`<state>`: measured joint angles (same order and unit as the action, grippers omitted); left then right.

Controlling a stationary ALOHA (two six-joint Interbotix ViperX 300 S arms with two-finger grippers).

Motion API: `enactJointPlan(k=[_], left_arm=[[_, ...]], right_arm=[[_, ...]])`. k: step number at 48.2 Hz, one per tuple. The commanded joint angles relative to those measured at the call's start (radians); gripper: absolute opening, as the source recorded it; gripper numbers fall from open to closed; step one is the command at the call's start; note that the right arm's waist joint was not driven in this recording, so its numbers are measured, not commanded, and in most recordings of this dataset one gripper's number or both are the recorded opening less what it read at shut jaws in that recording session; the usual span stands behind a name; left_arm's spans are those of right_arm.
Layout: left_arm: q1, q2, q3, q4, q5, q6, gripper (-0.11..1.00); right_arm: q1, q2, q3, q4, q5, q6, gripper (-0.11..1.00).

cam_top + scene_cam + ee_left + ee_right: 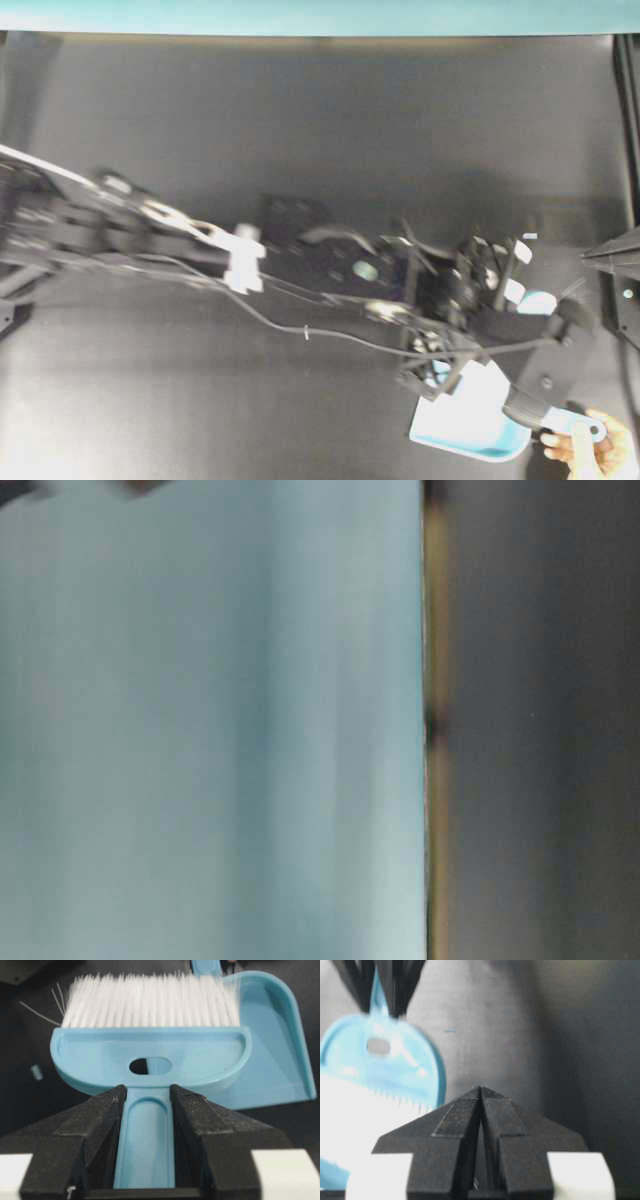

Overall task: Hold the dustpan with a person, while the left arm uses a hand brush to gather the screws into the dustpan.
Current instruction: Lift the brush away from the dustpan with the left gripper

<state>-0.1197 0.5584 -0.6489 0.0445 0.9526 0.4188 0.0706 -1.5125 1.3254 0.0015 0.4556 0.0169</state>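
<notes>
My left gripper (147, 1091) is shut on the thin handle of the light blue hand brush (150, 1050). Its white bristles (150, 1000) point down at the mouth of the light blue dustpan (280, 1060). In the overhead view the left arm reaches across to the right, its gripper (440, 365) over the dustpan (470, 425) and hiding the brush. A person's hand (605, 452) holds the dustpan handle at the lower right. My right gripper (481, 1089) is shut and empty, beside the brush (385, 1065). A small light blue piece (36, 1071), perhaps a screw, lies left of the brush.
The table (300, 120) is black. The right arm's gripper shows at the right edge. A teal strip (300, 15) runs along the far edge. The table-level view shows a blurred light blue surface (200, 730) and, at the right, a dark grey area.
</notes>
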Motion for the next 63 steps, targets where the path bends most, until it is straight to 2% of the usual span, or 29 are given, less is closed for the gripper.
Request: enactJointPlan(k=[1,7,12,21,30,37,43,49,63], left_arm=[[0.003,-0.084,0.029,0.003,0.011,-0.002,0.3],[0.003,-0.149,0.106,0.005,0.028,-0.011,0.3],[0.003,-0.202,0.209,0.005,0.02,-0.017,0.3],[0.009,-0.29,0.383,0.003,-0.041,-0.054,0.3],[0.038,-0.439,0.612,0.005,-0.176,-0.146,0.3],[0.054,-0.554,0.833,0.005,-0.345,-0.172,0.3],[0.054,-0.635,0.98,0.005,-0.508,-0.173,0.3],[0.061,-0.689,1.094,0.005,-0.629,-0.187,0.3],[0.084,-0.704,1.255,0.003,-0.692,-0.193,0.3]], right_arm=[[0.0,0.006,-0.006,0.0,-0.005,-0.005,0.0],[0.0,0.006,-0.006,0.0,-0.005,-0.005,0.0],[0.0,0.006,-0.008,0.0,-0.005,-0.005,0.0],[0.0,0.006,-0.006,0.0,-0.005,-0.005,0.0],[0.0,0.006,-0.006,0.0,-0.005,-0.005,0.0],[0.0,0.006,-0.006,0.0,-0.005,-0.005,0.0],[0.0,0.006,-0.006,0.0,-0.005,-0.005,0.0],[0.0,0.006,-0.006,0.0,-0.005,-0.005,0.0],[0.0,0.006,-0.006,0.0,-0.005,-0.005,0.0]])
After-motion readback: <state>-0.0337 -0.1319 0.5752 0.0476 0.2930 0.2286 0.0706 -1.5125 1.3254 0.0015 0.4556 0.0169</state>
